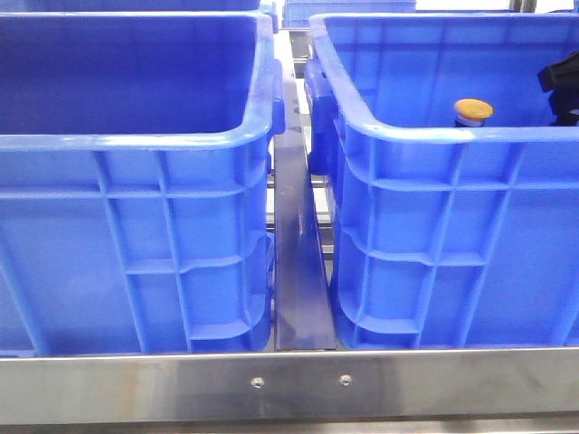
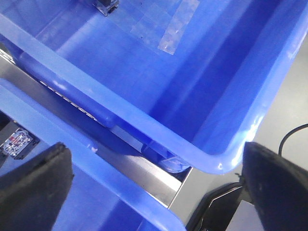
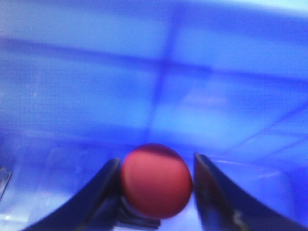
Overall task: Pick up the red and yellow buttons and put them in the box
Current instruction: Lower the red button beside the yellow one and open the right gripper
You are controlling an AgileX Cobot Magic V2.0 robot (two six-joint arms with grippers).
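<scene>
The red button (image 3: 156,182) sits between the fingers of my right gripper (image 3: 156,161), its domed cap towards the camera and its dark collar below. The fingers close on its sides, over the blue floor of a box; the view is blurred. The yellow button (image 1: 472,110) stands upright inside the right box (image 1: 434,131), close behind its near rim. A black part of my right arm (image 1: 563,80) shows inside that box at the right edge. The left box (image 1: 136,140) looks alike and shows nothing inside. My left gripper (image 2: 155,148) is wide open and empty above the two boxes' rims.
A steel rail (image 1: 297,271) runs between the two boxes, and a steel bar (image 1: 289,384) crosses in front of them. In the left wrist view, small dark parts lie in one box (image 2: 106,6) and in the other (image 2: 17,143). Clear tape (image 2: 175,29) is on a box floor.
</scene>
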